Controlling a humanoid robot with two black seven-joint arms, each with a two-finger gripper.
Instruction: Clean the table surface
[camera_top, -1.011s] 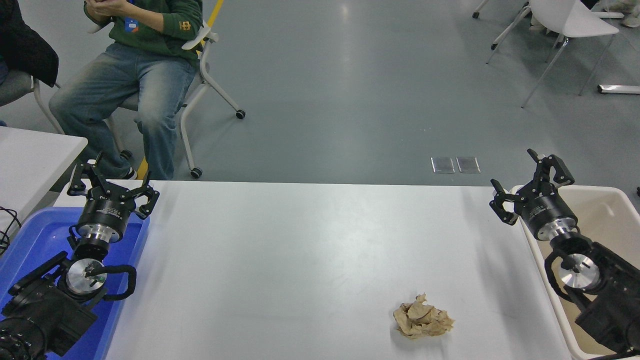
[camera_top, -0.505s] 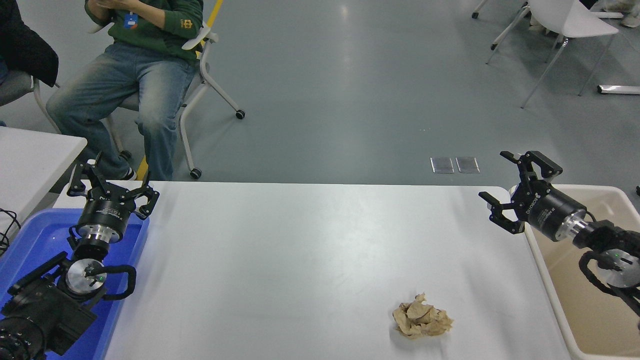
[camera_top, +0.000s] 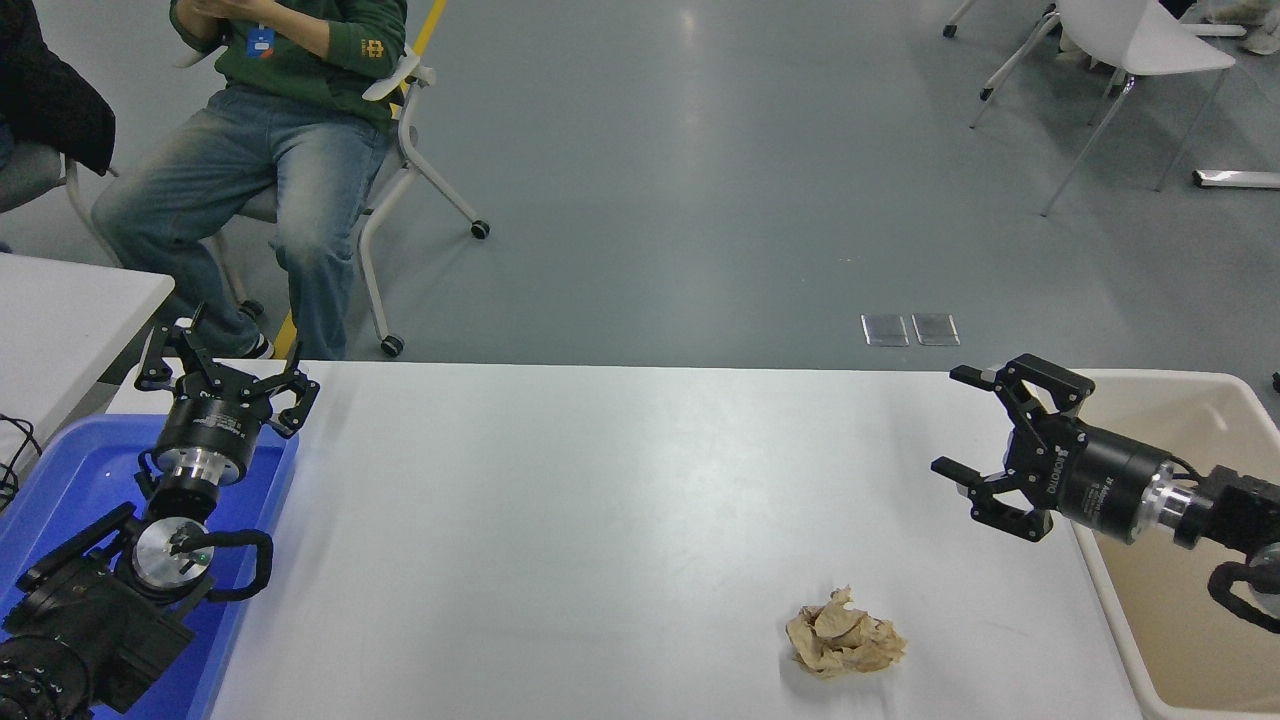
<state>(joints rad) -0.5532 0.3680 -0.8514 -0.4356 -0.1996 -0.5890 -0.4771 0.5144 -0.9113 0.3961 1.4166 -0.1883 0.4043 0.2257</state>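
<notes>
The white table surface (camera_top: 600, 520) fills the lower half of the head view. A crumpled tan paper wad (camera_top: 845, 645) lies on it near the front right. My right gripper (camera_top: 958, 420) is open and empty, pointing left over the table's right edge, above and to the right of the wad. My left gripper (camera_top: 225, 365) is open and parked at the lower left over a blue bin.
A blue bin (camera_top: 70, 500) sits at the table's left end. A beige tub (camera_top: 1190, 560) stands off the right end, under my right arm. A person (camera_top: 250, 150) sits on a chair beyond the far left corner. A smaller white tabletop corner (camera_top: 60, 320) is at the left.
My right gripper has swung from pointing away over the tub to pointing left, and has come nearer the paper wad. The left arm and wad have not moved.
</notes>
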